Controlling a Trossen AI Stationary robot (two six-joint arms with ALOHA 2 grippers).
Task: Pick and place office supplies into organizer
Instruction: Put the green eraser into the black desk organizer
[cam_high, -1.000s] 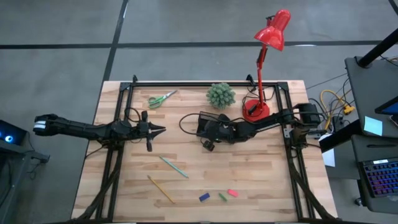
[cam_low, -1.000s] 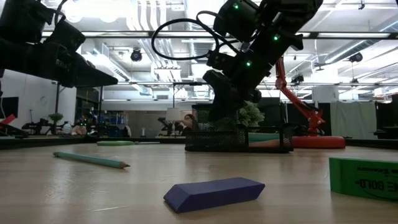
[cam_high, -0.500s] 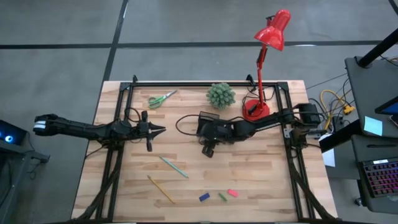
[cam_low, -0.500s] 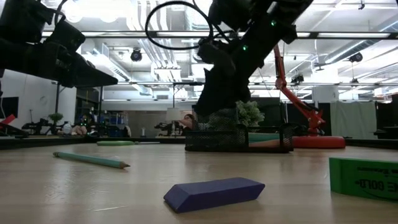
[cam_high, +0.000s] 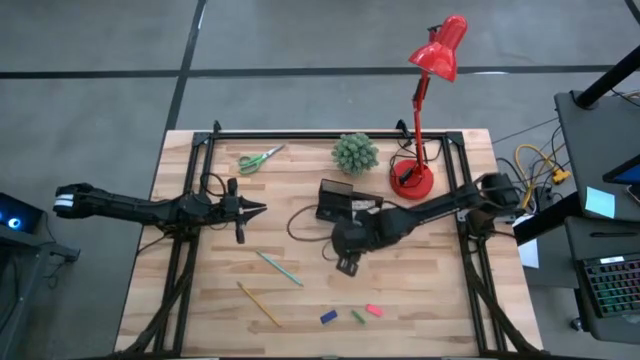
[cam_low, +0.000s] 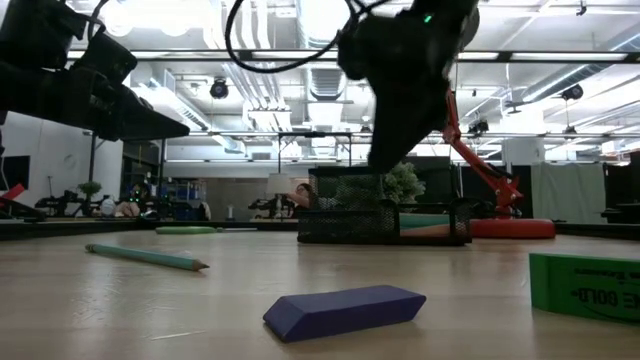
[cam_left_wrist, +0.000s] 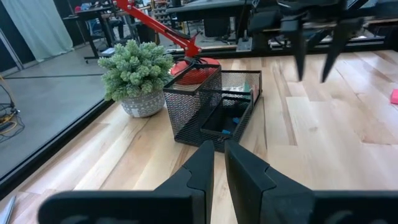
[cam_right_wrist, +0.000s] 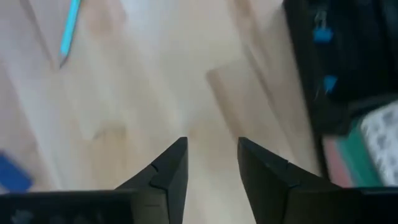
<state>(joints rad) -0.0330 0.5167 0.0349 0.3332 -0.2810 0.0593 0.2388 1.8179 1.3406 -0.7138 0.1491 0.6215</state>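
Our right pincer (cam_high: 346, 265) hangs open and empty, just past the black mesh organizer (cam_high: 340, 200), which holds some items. Ahead on the wooden desk (cam_high: 440, 300) lie a teal pencil (cam_high: 278, 267), yellow pencil (cam_high: 259, 304) and small erasers (cam_high: 352, 315); green-handled scissors (cam_high: 260, 159) wait beyond. Our left pincer (cam_high: 252, 209) idles nearly closed, empty.

Non-task items on your bench: a wooden slatted table (cam_high: 420, 290) with a black frame around its edges. The red desk lamp (cam_high: 430, 100) stands at the far right part of the table, round base down, arm upright, shade tilted outward. Just beside it you have a spiky green potted plant (cam_high: 355, 153) in a pale pot. You'll see grey floor around the table, and a laptop (cam_high: 612, 285) on a side stand to the right.
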